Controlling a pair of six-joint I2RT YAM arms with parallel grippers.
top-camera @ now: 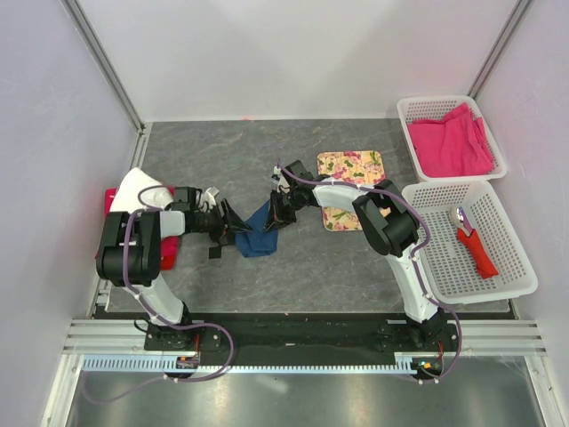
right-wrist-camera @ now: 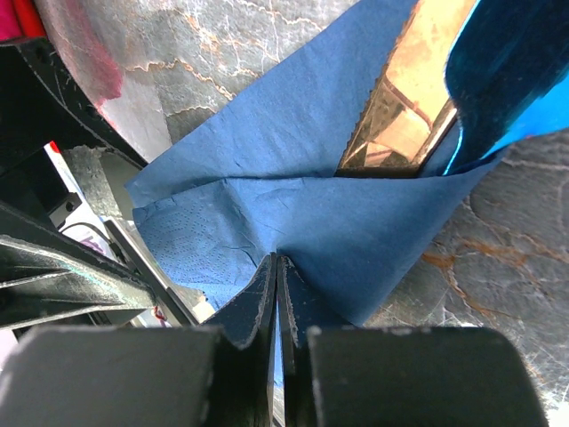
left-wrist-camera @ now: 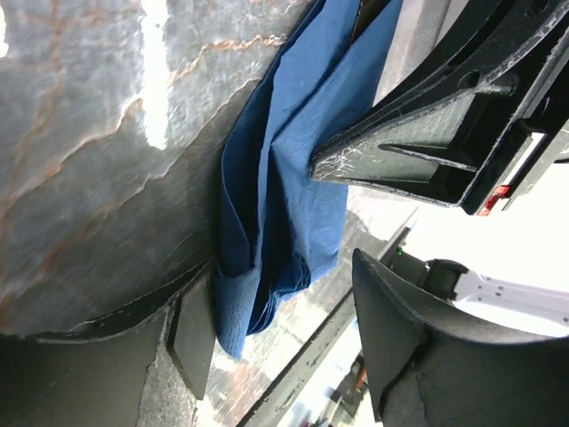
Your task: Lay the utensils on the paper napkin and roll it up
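Note:
The dark blue paper napkin (top-camera: 258, 236) lies bunched on the grey table between the two grippers. My right gripper (top-camera: 272, 216) is shut on a pinch of the napkin (right-wrist-camera: 293, 187), with its jaws pressed together (right-wrist-camera: 276, 260). A glossy bright-blue utensil (right-wrist-camera: 507, 71) shows at the napkin's far edge, partly wrapped in it. My left gripper (top-camera: 228, 224) is open (left-wrist-camera: 284, 334). The napkin's folded end (left-wrist-camera: 276, 205) hangs between its fingers, against the left pad (left-wrist-camera: 191, 342). The wrapped utensil doesn't show in the top view.
A floral mat (top-camera: 351, 169) lies behind the right gripper. A white basket (top-camera: 418, 111) at the back right holds a pink cloth. A nearer basket (top-camera: 511, 253) holds a red-handled tool (top-camera: 476, 245). A white cloth (top-camera: 142, 189) and a red item are at the left.

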